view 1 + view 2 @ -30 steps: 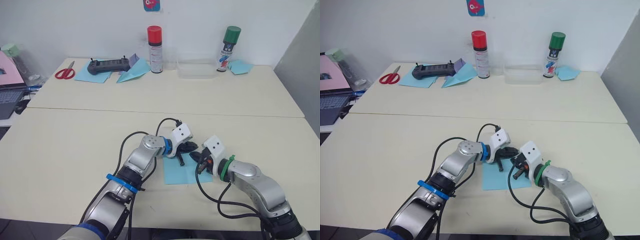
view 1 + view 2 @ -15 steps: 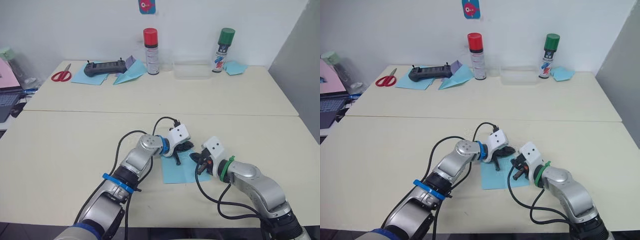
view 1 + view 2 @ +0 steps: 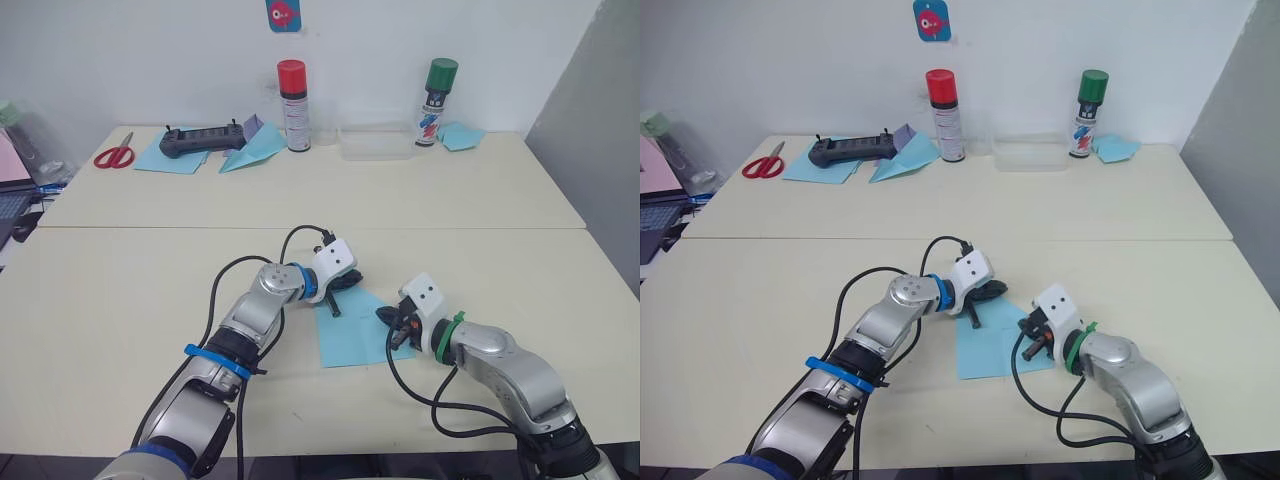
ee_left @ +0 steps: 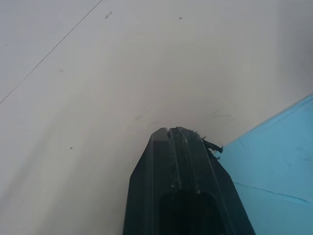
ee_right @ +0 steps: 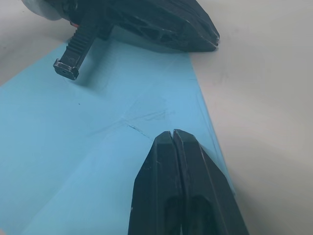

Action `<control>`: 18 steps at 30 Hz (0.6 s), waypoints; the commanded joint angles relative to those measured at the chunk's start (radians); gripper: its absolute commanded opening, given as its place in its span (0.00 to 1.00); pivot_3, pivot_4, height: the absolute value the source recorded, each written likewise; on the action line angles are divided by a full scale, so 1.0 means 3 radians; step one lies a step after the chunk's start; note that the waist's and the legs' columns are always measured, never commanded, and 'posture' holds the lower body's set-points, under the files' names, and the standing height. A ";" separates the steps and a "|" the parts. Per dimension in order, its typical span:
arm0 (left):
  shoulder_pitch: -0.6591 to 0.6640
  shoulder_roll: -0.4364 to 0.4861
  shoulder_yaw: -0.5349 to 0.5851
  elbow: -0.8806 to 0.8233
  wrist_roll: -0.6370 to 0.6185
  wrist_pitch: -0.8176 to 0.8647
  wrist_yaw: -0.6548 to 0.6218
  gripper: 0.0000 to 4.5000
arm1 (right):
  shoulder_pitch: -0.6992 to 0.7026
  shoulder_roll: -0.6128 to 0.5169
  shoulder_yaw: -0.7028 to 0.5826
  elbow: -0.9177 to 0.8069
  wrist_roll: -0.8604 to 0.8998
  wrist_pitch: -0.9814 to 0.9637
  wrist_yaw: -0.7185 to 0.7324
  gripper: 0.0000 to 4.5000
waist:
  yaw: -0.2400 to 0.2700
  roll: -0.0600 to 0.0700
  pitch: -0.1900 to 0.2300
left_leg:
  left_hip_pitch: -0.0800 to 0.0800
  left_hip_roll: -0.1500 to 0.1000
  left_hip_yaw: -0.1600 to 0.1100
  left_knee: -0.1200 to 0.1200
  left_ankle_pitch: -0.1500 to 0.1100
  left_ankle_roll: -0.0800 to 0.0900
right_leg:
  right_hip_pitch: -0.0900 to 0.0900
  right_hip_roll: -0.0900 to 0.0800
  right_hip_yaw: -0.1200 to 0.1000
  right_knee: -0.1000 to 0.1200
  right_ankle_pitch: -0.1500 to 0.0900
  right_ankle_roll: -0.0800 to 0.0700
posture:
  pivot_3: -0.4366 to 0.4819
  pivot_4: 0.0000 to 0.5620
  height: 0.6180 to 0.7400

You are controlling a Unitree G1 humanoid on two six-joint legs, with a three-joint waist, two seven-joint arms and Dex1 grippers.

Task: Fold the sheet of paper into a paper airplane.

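The sheet of paper point(image 3: 350, 336) lies flat and light blue on the near table, with faint crease lines across it point(image 5: 73, 147). My left gripper point(image 3: 352, 282) is shut, its tips resting at the sheet's far edge; in the left wrist view its fingertips point(image 4: 178, 133) touch the table right beside the paper's edge point(image 4: 279, 161). My right gripper point(image 3: 388, 318) is shut with nothing between its fingers, and its tips press on the sheet near the right edge point(image 5: 173, 134). The paper airplane shape is not formed; the sheet's far right corner is folded over.
On the far table stand a red spray can point(image 3: 291, 90), a green spray can point(image 3: 438, 88) and a clear box point(image 3: 375, 143). Scissors point(image 3: 115, 156), a black controller point(image 3: 200, 140), a wider blue dart point(image 3: 250, 150) and a small blue lump point(image 3: 460, 137) lie there too.
The camera has shifted. My left gripper has slid left along the sheet's far edge, baring more of the paper. The right gripper stays on the right edge.
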 commanded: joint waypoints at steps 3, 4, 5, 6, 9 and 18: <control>0.0036 0.0161 0.0340 0.0260 -0.0008 0.0102 0.0196 0.00 | -0.0013 0.0011 0.0099 0.0114 -0.0063 0.0092 -0.0003 0.00 | -0.0014 -0.0001 0.0002 | 0.0000 0.0002 0.0001 0.0000 0.0000 0.0000 | -0.0001 0.0001 0.0000 0.0001 -0.0002 -0.0003 | 0.48 0.27 1.00; 0.0025 0.0179 0.0410 0.0224 -0.0051 0.0093 0.0197 0.00 | -0.0033 0.0020 0.0112 0.0132 -0.0065 0.0083 0.0002 0.00 | -0.0019 -0.0001 0.0003 | -0.0001 0.0003 0.0003 0.0000 0.0000 0.0000 | -0.0004 0.0001 0.0000 0.0002 -0.0002 -0.0003 | 0.48 0.27 1.00; 0.0020 0.0214 0.0505 0.0162 -0.0109 0.0070 0.0198 0.00 | -0.0063 0.0038 0.0127 0.0159 -0.0064 0.0063 0.0013 0.00 | -0.0023 -0.0002 0.0004 | -0.0001 0.0005 0.0003 -0.0001 0.0000 0.0000 | -0.0005 0.0002 0.0000 0.0003 0.0000 0.0000 | 0.48 0.27 1.00; 0.0026 0.0274 0.0619 0.0088 -0.0159 0.0084 0.0227 0.00 | -0.0096 0.0061 0.0142 0.0186 -0.0063 0.0055 0.0016 0.00 | -0.0030 -0.0003 0.0007 | -0.0001 0.0005 0.0004 -0.0001 0.0000 0.0000 | -0.0006 0.0003 0.0000 0.0005 0.0001 0.0001 | 0.48 0.27 1.00; 0.0103 0.0420 0.0896 -0.0151 -0.0336 0.0173 0.0244 0.00 | -0.0170 0.0106 0.0171 0.0263 -0.0074 0.0030 0.0028 0.00 | -0.0041 0.0000 0.0012 | -0.0007 0.0011 0.0004 -0.0004 0.0000 0.0000 | -0.0019 0.0007 0.0000 0.0012 0.0006 0.0009 | 0.48 0.27 1.00; 0.0603 0.0324 0.1823 -0.1506 -0.1751 0.1942 0.0311 0.30 | -0.0260 0.0118 0.0196 0.0402 -0.0111 -0.0064 0.0117 0.00 | -0.0001 -0.0008 0.0033 | -0.0035 0.0006 0.0003 -0.0003 0.0000 -0.0001 | -0.0039 0.0001 -0.0003 0.0009 0.0007 0.0009 | 0.48 0.27 1.00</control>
